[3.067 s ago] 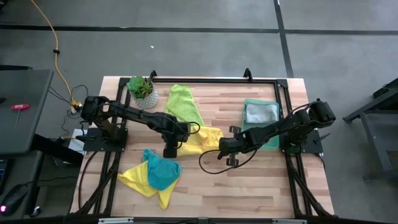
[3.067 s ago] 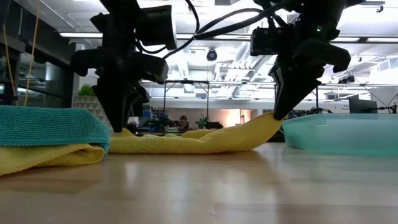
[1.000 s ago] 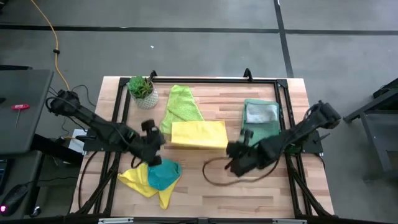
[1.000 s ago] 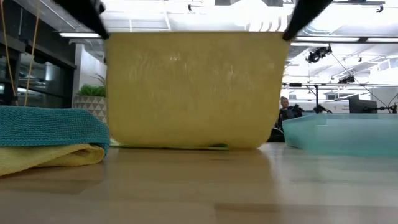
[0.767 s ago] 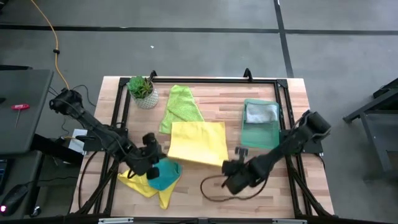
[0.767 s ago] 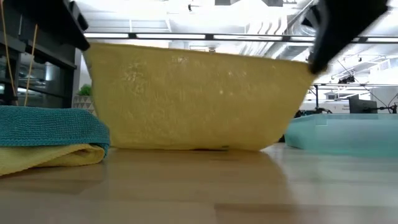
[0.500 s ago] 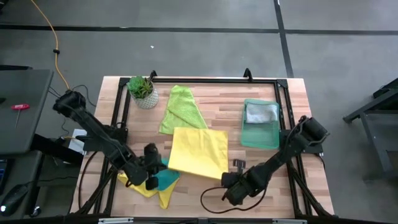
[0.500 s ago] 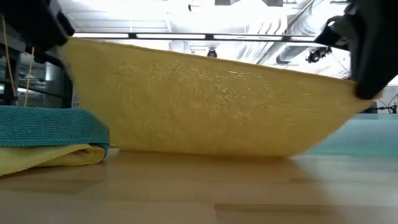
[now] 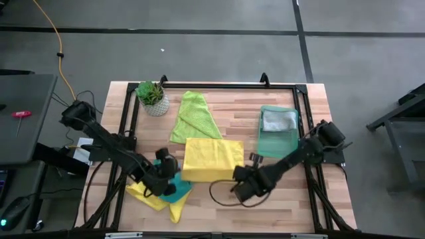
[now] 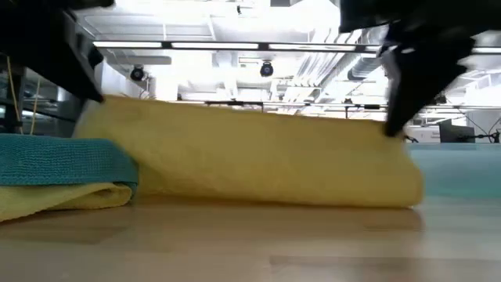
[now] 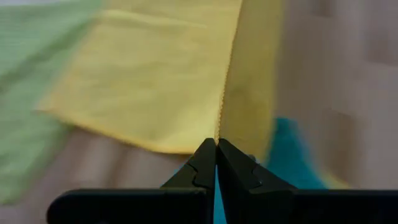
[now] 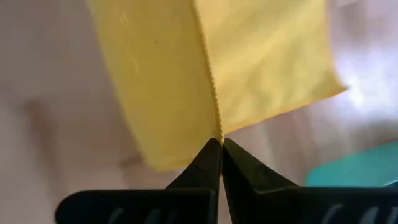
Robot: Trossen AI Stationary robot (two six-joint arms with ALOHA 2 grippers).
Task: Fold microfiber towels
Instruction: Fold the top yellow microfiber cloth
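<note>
While both grippers pinch its near corners, the soft yellow microfiber towel [image 9: 211, 158] lies doubled over near the middle of the wooden table [image 9: 279, 199]. The left gripper [image 11: 216, 144] is clamped tight on the towel's edge above a teal cloth [image 9: 171, 188], which rests on another yellow cloth [image 9: 147, 196]. The right gripper [image 12: 219, 142] is likewise clamped on the opposite corner. A lime green cloth [image 9: 194, 114] lies just behind, touching the towel.
</note>
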